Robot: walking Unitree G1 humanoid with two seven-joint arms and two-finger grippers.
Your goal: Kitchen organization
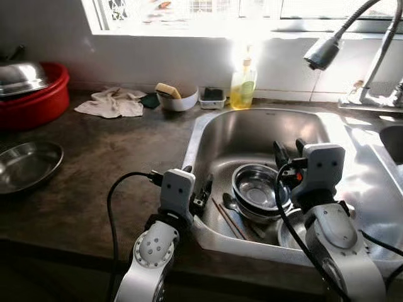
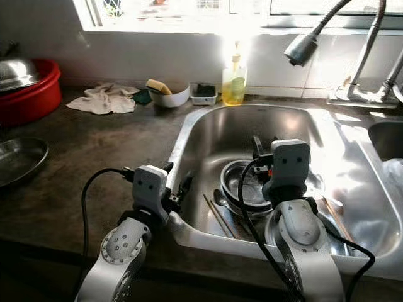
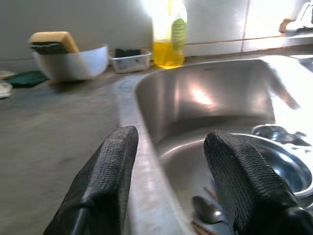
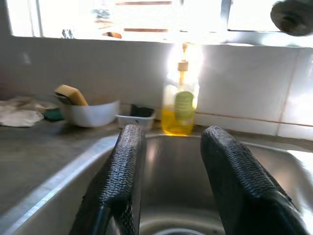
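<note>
Stacked steel bowls (image 1: 259,189) sit in the steel sink (image 1: 264,129), with a spoon (image 1: 230,201) and chopsticks (image 1: 225,220) lying to their left on the sink floor. My left gripper (image 1: 196,185) hovers over the sink's left rim, open and holding nothing; the left wrist view has the rim running between its fingers (image 3: 110,171) and the spoon (image 3: 208,208) below. My right gripper (image 1: 289,151) is above the bowls inside the sink, open and empty, pointing toward the back wall. Another steel dish (image 1: 291,234) lies partly hidden under my right arm.
A spray faucet (image 1: 324,51) hangs over the sink's right back. Yellow dish soap (image 1: 243,85), a small tray (image 1: 212,97), a white bowl with a sponge (image 1: 176,99) and a cloth (image 1: 113,102) line the wall. A red tub (image 1: 38,100) and steel plate (image 1: 25,165) stand left.
</note>
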